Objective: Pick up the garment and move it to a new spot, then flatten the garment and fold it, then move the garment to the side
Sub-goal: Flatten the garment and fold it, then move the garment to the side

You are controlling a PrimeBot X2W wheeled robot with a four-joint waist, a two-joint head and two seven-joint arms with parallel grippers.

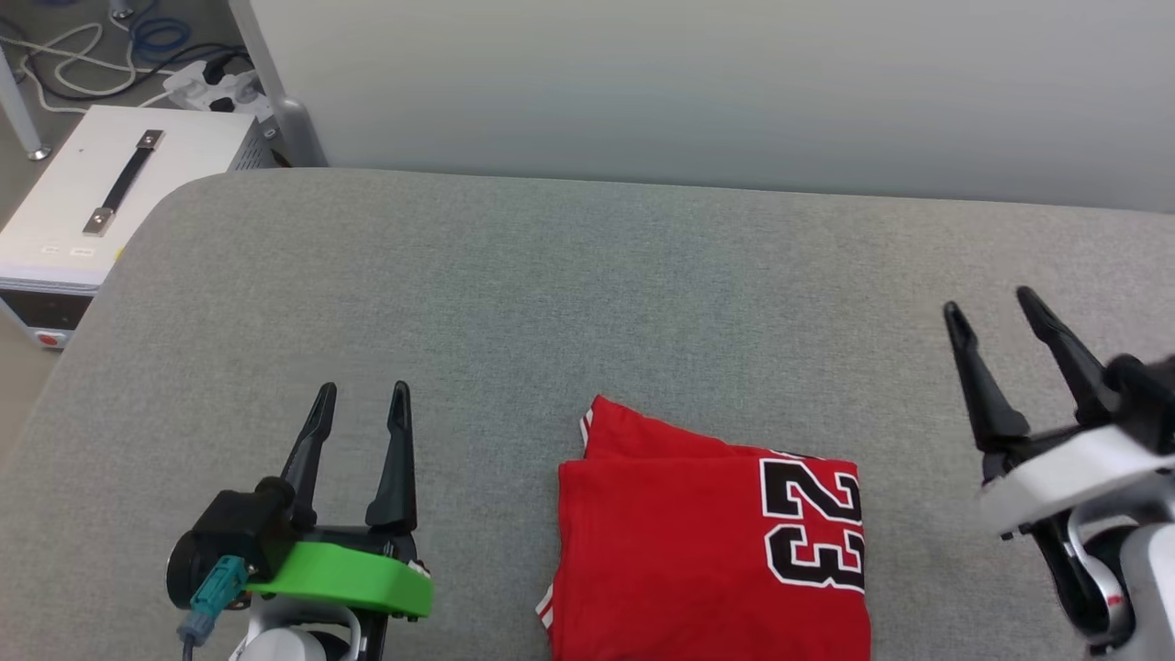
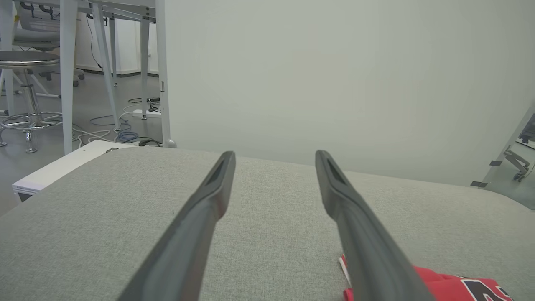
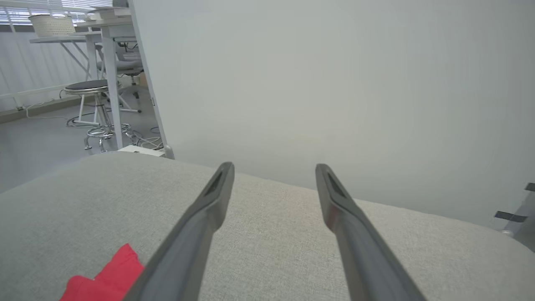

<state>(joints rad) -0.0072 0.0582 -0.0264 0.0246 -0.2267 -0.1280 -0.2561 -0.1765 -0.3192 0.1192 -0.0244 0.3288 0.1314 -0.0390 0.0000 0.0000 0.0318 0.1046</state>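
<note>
A grey padded worktop (image 1: 551,275) carries the folded garment (image 1: 679,551). Left gripper (image 1: 364,390) and right gripper (image 1: 989,301) flank it, fingers apart and empty, likely leaving the fold undisturbed.

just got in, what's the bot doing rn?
A two-armed robot is working at a grey table. The red shirt lies folded on it, number 23 up, close to the robot. The left tool and right tool are both open, one on each side of the shirt, and neither is touching it. The folding looks done, so probably only the move to the side is left.
</note>
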